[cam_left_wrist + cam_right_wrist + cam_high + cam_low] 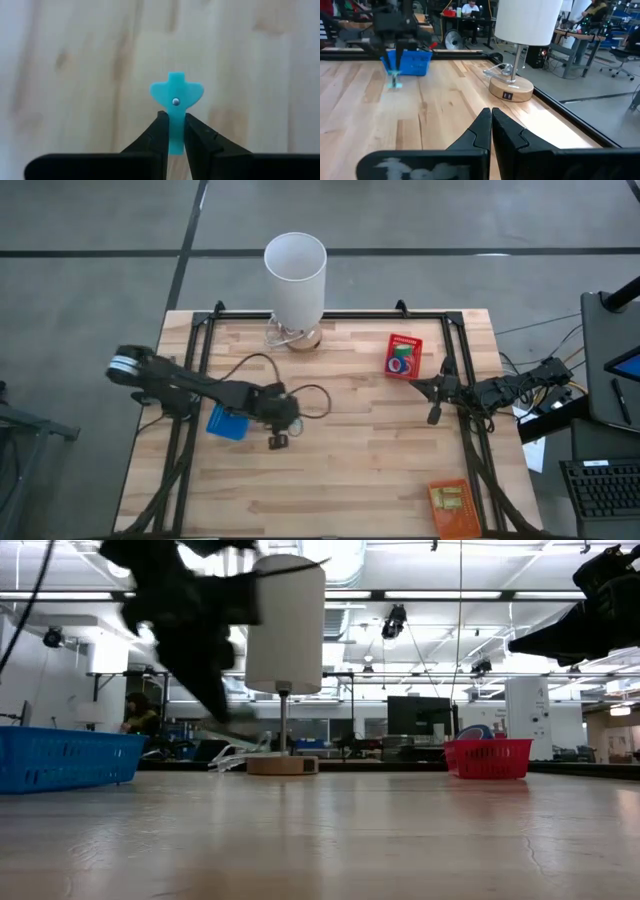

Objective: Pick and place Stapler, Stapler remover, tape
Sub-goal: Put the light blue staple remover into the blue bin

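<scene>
High view: I see my left gripper (278, 438) above the wooden table (340, 470), just beside the blue bin (228, 423), which lies partly under the left arm. Left wrist view: the two dark fingers (159, 131) are pinching a small turquoise staple remover (176, 102) by its lower end; its wider head, with a metal rivet at the centre, stands clear of the fingertips over bare wood. Right wrist view: the same remover (395, 80) hangs from the left gripper above the tabletop, in front of the blue bin (415, 63).

My right gripper (433, 416) waits at the table's right edge, raised off the surface, its fingers (482, 129) pressed together on nothing.

A red bin (404, 355) sits toward the far right of the table; ring-shaped tape rolls (400, 364) lie inside it, though I cannot count them. An orange bin (450, 507) rests at the near right corner; I cannot tell what it contains. A lamp with a white cylindrical shade (295, 277) stands on a round wooden base at the far edge. Low view: one person can be seen in the room behind the table.
</scene>
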Action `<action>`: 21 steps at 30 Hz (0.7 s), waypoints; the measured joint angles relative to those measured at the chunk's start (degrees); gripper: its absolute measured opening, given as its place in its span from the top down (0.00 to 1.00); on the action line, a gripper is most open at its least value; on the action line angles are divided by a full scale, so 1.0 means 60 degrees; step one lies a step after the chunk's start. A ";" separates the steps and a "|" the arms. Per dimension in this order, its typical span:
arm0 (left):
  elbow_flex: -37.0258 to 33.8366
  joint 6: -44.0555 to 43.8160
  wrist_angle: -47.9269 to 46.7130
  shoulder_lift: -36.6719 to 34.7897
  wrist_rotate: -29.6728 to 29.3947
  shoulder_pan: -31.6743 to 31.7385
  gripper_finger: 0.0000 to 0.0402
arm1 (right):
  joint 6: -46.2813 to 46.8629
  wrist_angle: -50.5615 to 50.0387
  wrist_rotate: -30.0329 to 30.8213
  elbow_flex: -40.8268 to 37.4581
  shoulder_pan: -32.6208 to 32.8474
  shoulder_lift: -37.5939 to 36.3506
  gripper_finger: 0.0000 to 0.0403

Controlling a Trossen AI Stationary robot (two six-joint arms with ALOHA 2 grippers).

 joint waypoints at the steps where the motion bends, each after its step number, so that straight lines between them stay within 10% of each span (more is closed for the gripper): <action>1: -0.0236 -0.0344 -0.0192 -0.0338 -0.0280 -0.0095 0.88 | 0.0002 -0.0005 0.0000 0.0000 0.0000 0.0000 0.98; 9: -0.1878 -0.2549 -0.1360 -0.3326 -0.1909 -0.0727 0.89 | -0.0001 -0.0004 0.0000 0.0000 -0.0002 0.0000 0.98; 21: -0.3915 -0.4470 -0.3314 -0.6775 -0.1634 -0.0918 0.90 | -0.0011 -0.0003 0.0000 0.0000 0.0001 0.0000 0.98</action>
